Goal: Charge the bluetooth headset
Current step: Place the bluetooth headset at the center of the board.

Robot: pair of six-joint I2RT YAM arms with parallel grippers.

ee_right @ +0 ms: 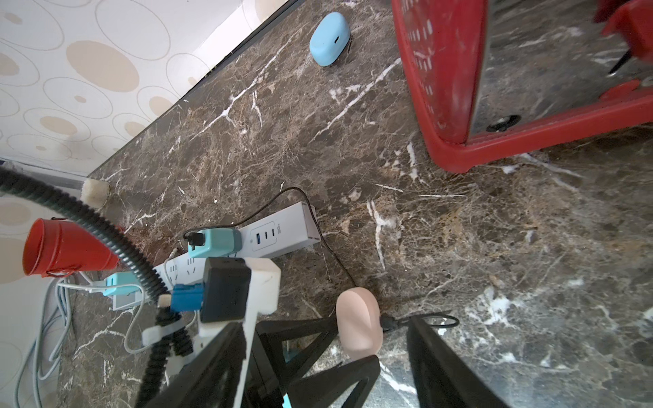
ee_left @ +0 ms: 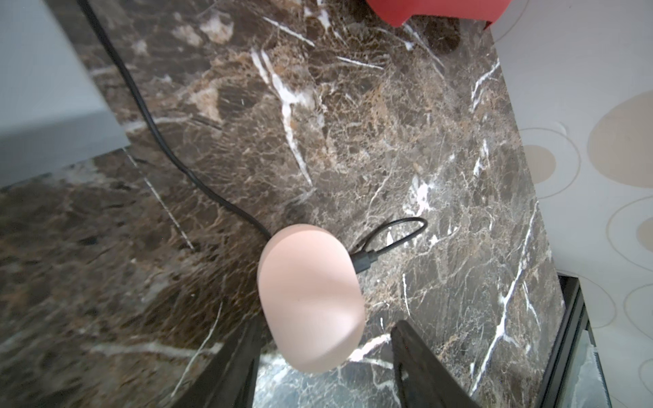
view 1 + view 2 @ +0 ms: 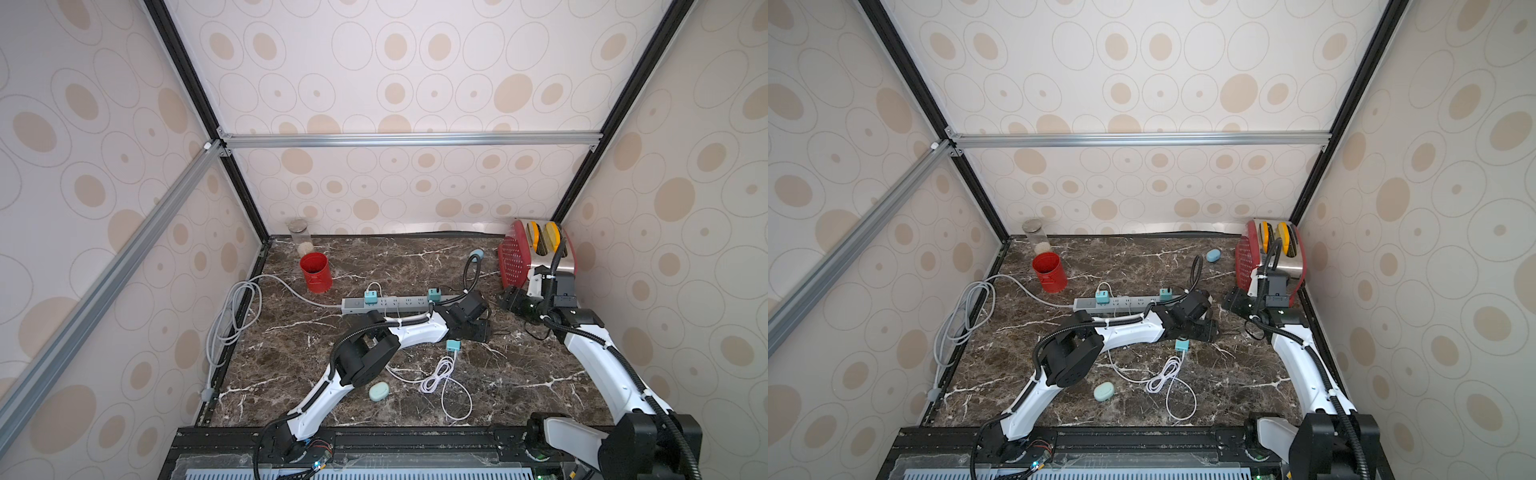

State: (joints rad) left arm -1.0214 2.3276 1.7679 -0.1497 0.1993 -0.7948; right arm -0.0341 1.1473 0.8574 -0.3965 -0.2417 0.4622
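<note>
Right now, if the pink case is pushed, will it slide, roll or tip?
The pink case looks smooth and rounded, so it would probably slide or rock on the marble table. It seems small, so likely light. The black cable is plugged into it and may tug it back or swing it round.

no readable text, no labels, no numbers

Mock-kitchen lab booth, aluminium frame (image 3: pixel 411 139)

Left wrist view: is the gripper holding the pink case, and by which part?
Nothing looks held. The pink case, black cable plugged in, sits between the left gripper's spread jaws; the right gripper is open, empty.
</note>
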